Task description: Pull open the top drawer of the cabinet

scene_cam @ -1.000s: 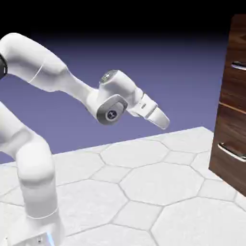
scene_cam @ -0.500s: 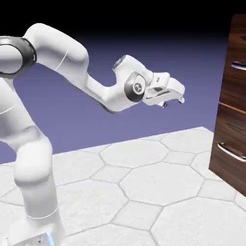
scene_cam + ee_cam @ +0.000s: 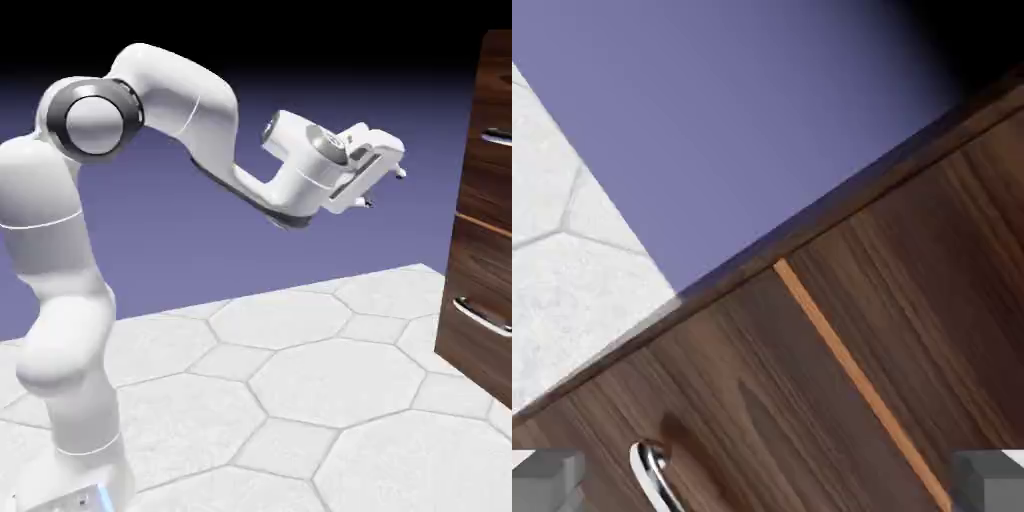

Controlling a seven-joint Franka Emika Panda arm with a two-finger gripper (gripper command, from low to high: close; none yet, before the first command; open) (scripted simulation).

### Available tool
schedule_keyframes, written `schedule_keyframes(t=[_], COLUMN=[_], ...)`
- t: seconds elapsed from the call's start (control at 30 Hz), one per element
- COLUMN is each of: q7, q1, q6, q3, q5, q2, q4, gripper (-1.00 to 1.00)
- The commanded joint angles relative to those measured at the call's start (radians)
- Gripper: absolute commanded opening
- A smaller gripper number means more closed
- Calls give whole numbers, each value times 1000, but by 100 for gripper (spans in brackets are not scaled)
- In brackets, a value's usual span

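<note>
The cabinet point(image 3: 488, 210) stands at the exterior view's right edge, dark wood grain. Its top drawer point(image 3: 492, 175) is flush and carries a silver bar handle point(image 3: 495, 138). My gripper point(image 3: 384, 187) hovers in the air left of that drawer at about handle height, well apart from it, its fingers spread wide with nothing between them. The hand view is rolled. It shows the cabinet point(image 3: 842, 400) front with an orange seam between two panels and the end of a silver handle point(image 3: 652, 478) left of the seam. The grey fingertips point(image 3: 547, 480) sit far apart at the bottom corners.
A lower drawer point(image 3: 478, 330) with a like silver handle point(image 3: 480, 316) sits beneath the top one. The white hexagon-tiled table point(image 3: 300, 400) lies under the arm. The arm's base rises at the exterior view's lower left.
The arm has risen and swung right toward the cabinet. The hand has rolled and now points at the drawer fronts. Its fingers are still spread wide.
</note>
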Motion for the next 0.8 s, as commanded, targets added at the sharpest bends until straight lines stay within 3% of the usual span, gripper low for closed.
schedule_keyframes(t=[0.0, 0.77], q7=[13, 305], q1=[-12, -297], q6=[0, 4], q3=[14, 335], q5=[-44, -1044], q2=[17, 414], q4=[25, 590], gripper=[0, 0])
